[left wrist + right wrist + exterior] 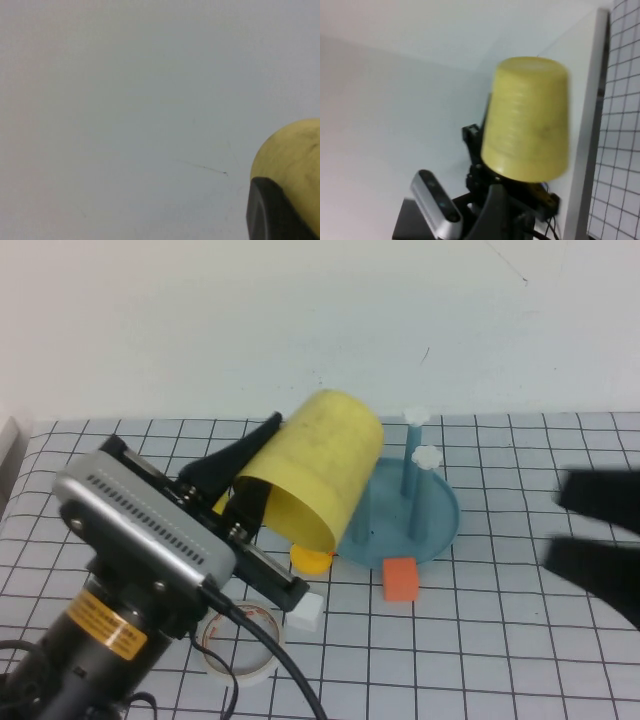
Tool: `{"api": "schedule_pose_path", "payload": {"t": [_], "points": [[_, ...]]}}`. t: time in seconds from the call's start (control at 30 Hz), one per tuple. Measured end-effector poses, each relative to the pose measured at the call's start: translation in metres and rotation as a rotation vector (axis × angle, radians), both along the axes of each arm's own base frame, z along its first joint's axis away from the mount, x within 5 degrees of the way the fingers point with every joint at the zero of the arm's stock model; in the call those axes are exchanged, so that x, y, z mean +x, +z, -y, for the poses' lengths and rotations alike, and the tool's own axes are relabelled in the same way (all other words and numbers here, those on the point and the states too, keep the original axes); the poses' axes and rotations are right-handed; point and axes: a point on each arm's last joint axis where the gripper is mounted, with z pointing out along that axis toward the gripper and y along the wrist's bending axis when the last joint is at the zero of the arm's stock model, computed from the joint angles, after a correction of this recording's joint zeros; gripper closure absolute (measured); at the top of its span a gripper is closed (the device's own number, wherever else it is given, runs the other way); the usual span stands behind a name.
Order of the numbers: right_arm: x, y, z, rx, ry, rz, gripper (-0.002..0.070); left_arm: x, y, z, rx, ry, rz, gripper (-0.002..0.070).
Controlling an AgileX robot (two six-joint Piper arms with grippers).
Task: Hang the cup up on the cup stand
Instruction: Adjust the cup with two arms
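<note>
My left gripper (262, 465) is shut on the rim of the yellow cup (320, 465) and holds it tilted in the air, over the near left side of the cup stand. One finger lies outside the cup wall and the other inside the mouth. The cup stand is a blue dish (440, 520) with upright pegs topped by white caps (427, 455). In the left wrist view the cup (295, 150) shows behind one dark finger (270, 210). The right wrist view shows the cup (530, 120) held aloft. My right gripper (598, 535) is open and empty at the right edge.
An orange block (400, 578) lies at the dish's near edge. A small yellow object (312, 559) and a white cube (305, 613) lie under the cup. A tape roll (240, 642) lies near my left arm. The gridded table mat (500, 640) extends to the front right.
</note>
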Motion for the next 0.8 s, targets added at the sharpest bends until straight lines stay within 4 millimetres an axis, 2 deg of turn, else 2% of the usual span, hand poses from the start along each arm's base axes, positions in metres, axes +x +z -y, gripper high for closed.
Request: {"api": "schedule_pose_path", "payload": {"t": [0.17,0.37,0.57,0.8], "points": [[0.041,0.018,-0.036,-0.034,0.158,0.052,-0.0015,0.002,-0.004,0.002,-0.013,-0.019,-0.033,0.0661],[0.078,0.021,-0.085,-0.103,0.247,0.131,-0.0015,0.005,-0.004,-0.002,-0.077,0.009,-0.077,0.0661],[0.107,0.018,-0.109,-0.127,0.255,0.147,-0.0016,0.007,-0.005,-0.005,-0.113,0.037,-0.102,0.0661],[0.125,0.015,-0.129,-0.143,0.249,0.147,-0.0017,0.008,-0.005,-0.007,-0.133,0.054,-0.115,0.0661]]}}
